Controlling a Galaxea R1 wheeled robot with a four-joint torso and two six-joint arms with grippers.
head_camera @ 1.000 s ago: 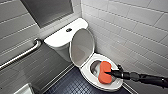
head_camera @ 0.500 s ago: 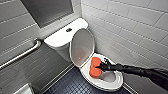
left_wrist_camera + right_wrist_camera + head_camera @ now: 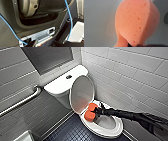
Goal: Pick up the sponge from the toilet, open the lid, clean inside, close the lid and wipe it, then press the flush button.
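Clamping the sponge (image 3: 89, 112) by its waist in the right gripper (image 3: 96, 112), low at the back edge of the toilet (image 3: 110, 134), just below the propped-up lid (image 3: 82, 93). Looks pressed on ceramic, for scrubbing inside.

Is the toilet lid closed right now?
No, the lid stands raised against the tank, leaving the bowl open.

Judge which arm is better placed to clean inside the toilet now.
Right. The right gripper holds the sponge at the toilet bowl, with the lid raised. The left wrist view faces the robot's own body, not the toilet.
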